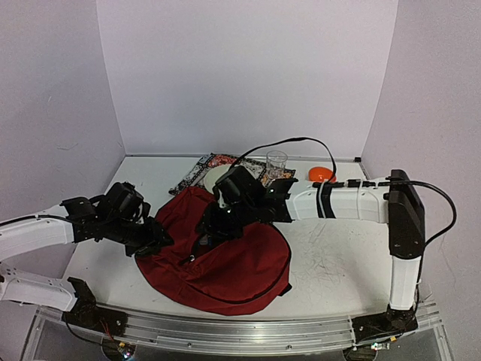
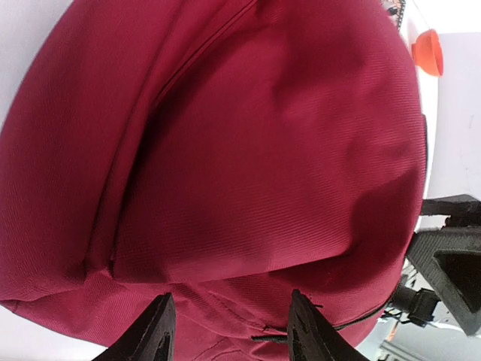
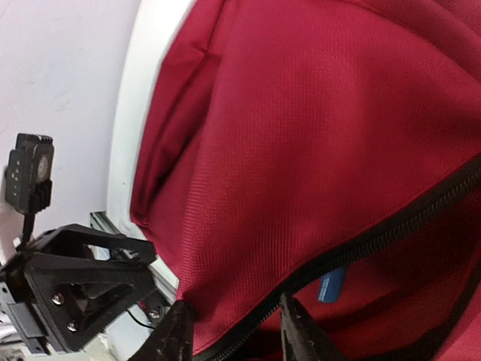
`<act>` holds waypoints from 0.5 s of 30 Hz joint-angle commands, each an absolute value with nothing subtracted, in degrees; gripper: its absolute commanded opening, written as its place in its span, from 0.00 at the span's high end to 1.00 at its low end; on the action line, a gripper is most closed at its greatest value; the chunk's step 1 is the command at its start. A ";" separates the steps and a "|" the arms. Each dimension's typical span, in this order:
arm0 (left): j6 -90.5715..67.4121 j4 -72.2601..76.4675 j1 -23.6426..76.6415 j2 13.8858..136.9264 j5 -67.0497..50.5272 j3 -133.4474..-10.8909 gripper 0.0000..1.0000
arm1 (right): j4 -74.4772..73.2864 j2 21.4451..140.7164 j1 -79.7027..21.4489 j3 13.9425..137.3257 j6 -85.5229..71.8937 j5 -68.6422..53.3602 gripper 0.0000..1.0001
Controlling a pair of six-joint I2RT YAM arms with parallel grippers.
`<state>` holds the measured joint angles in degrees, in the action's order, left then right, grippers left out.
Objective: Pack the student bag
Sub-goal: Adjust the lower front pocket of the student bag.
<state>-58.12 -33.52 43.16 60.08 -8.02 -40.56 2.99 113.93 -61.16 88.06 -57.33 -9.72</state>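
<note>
The dark-red student bag (image 1: 225, 267) lies floppy on the table's middle, its black zipper open at the top. My left gripper (image 1: 155, 238) is at the bag's left edge. In the left wrist view it (image 2: 229, 331) is open, with the bag's fabric (image 2: 248, 173) bulging just beyond the fingertips. My right gripper (image 1: 204, 235) reaches down over the bag's opening. In the right wrist view it (image 3: 237, 331) is open, its fingers either side of the zipper edge (image 3: 376, 233). A blue item (image 3: 331, 284) shows inside the bag (image 3: 301, 135).
Behind the bag stand a pale plate (image 1: 213, 176), a clear glass (image 1: 276, 162), an orange bowl (image 1: 322, 174) and a patterned packet (image 1: 201, 167). The orange bowl also shows in the left wrist view (image 2: 428, 53). Walls close in the back and both sides.
</note>
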 commanded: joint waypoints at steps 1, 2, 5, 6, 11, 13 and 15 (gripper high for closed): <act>-62.80 -28.33 42.89 57.88 -10.46 -37.75 0.48 | 4.83 113.04 -60.09 83.80 -59.59 -9.20 0.71; -63.00 -27.86 42.89 57.85 -10.71 -37.49 0.48 | 4.83 112.80 -59.88 82.57 -59.65 -9.02 0.73; -63.33 -26.66 42.88 58.39 -11.40 -37.03 0.48 | 4.83 112.29 -59.63 79.67 -59.30 -8.38 0.76; -63.50 -26.16 42.88 58.51 -11.63 -36.79 0.48 | 4.83 112.17 -59.59 78.94 -59.18 -8.16 0.78; -65.31 -22.85 42.89 59.26 -13.29 -35.11 0.48 | 4.25 111.51 -59.46 78.01 -57.31 -5.89 0.81; -66.10 -21.83 42.89 59.48 -13.68 -34.60 0.48 | 3.25 110.82 -59.49 77.78 -56.09 -4.30 0.80; -66.89 -21.21 42.89 59.61 -13.69 -33.88 0.48 | 2.54 110.11 -59.50 78.02 -53.80 -3.94 0.78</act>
